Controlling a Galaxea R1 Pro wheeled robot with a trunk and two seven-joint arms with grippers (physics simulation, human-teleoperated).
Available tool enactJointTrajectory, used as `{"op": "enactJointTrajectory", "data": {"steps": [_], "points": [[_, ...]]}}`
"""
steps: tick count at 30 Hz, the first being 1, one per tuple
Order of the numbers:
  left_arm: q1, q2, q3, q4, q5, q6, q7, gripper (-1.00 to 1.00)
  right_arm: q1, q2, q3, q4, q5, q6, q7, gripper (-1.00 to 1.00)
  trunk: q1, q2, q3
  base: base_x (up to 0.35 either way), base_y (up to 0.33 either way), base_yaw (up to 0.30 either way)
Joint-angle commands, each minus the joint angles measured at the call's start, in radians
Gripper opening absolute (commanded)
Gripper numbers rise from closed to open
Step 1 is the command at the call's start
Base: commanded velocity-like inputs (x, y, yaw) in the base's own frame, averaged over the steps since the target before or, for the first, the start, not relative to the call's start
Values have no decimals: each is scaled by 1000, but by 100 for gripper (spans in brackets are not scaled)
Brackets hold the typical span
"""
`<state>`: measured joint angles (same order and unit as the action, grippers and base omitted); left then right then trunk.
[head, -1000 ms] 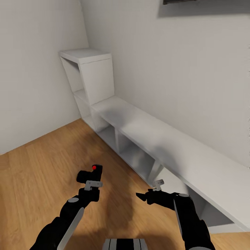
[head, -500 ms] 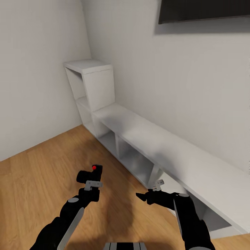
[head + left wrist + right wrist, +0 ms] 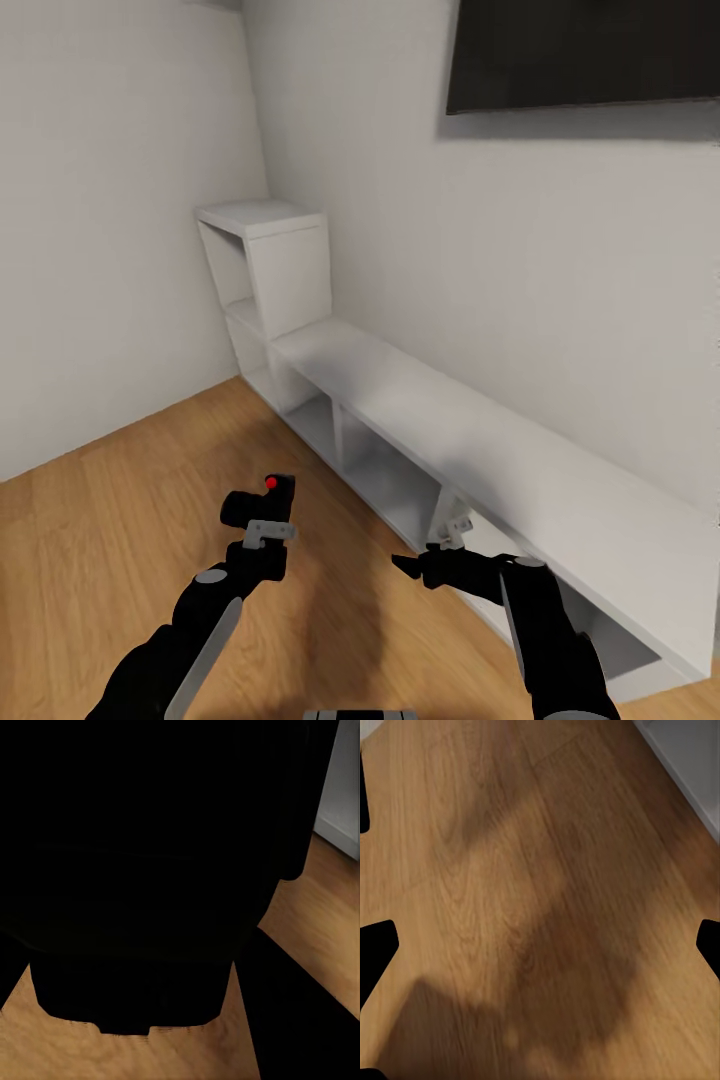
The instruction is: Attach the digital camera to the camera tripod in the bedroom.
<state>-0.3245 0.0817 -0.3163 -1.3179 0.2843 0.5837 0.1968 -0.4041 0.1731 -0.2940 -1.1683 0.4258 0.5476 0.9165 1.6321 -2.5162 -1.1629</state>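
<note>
View tilts up since earlier frame; arms unchanged. Left hand (image 3: 262, 520) pinches digital camera (image 3: 258, 503) above wood floor (image 3: 90, 520); right hand (image 3: 425, 568) spread, empty.

No readable txt, labels, nos. or signs anywhere in any view

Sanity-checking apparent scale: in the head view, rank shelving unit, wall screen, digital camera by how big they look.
1. white shelving unit
2. dark wall screen, cut off by the frame, so its full size is unsure
3. digital camera, held in the left gripper
</note>
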Motion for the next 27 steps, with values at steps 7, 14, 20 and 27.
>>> {"op": "enactJointTrajectory", "data": {"steps": [7, 14, 20, 27], "points": [[-1, 1, -3, -1, 9, 4, 7, -100, -1, 1, -4, 2, 7, 6, 7, 100, -3, 1, 26, 0, 0, 0], [-1, 0, -3, -1, 9, 4, 7, -100, -1, 1, -4, 4, 7, 6, 6, 100, -6, 3, 53, 0, 0, 0], [-1, 0, -3, -1, 9, 5, 7, -100, -1, 1, -4, 4, 7, 5, 5, 100, -9, 4, 77, 0, 0, 0], [-1, 0, -3, 0, 9, 5, 7, -100, -1, 1, -4, 3, 7, 3, 7, 100, -12, 6, 104, 0, 0, 0]]}}
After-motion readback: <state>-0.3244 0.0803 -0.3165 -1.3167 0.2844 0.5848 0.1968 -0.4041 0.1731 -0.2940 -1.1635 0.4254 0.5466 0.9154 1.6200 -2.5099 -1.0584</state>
